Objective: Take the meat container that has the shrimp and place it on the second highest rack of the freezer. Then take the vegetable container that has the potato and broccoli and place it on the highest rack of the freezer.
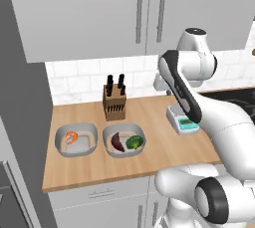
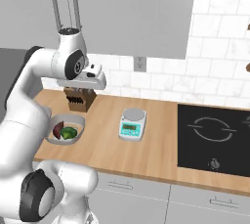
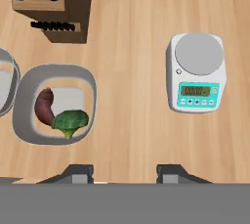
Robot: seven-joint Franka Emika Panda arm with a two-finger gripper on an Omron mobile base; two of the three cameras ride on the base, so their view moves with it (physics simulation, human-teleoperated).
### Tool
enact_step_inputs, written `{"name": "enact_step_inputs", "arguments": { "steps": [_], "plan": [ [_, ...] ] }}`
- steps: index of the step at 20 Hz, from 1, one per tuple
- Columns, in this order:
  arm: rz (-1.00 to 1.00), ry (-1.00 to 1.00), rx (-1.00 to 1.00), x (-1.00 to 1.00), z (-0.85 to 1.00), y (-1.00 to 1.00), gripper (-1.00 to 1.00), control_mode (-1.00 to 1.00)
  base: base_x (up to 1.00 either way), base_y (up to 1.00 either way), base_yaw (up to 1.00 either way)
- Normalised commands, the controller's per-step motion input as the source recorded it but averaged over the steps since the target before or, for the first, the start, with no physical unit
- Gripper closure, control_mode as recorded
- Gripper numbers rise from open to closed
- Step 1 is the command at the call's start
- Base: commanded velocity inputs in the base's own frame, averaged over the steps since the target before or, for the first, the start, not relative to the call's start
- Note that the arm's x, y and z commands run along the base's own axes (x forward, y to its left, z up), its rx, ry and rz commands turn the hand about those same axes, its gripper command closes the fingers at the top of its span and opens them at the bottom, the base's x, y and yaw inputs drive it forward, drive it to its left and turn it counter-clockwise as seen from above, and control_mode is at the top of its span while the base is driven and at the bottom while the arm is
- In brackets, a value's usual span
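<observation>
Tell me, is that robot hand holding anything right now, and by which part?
Nothing is held. The gripper hangs open above the bare wooden counter, between the tray with potato and broccoli and the kitchen scale.

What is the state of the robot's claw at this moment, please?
Claw: open and holding nothing, with bare light wooden counter between its two dark finger tips.
</observation>
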Motion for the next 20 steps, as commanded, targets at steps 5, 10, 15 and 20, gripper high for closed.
{"name": "enact_step_inputs", "arguments": {
  "steps": [5,10,15,20],
  "plan": [
    [0.11,0.02,-0.03,-0.73,-0.07,0.44,-1.00,-1.00,0.00,0.00,0.00],
    [0.39,0.03,-0.04,-0.92,-0.36,0.96,-1.00,-1.00,0.00,0.00,0.00],
    [0.81,0.03,0.00,-0.07,-0.91,0.79,-1.00,-1.00,0.00,0.00,0.00],
    [0.83,0.01,0.00,0.18,-0.92,0.46,-1.00,-1.00,0.00,0.00,0.00]
  ]
}}
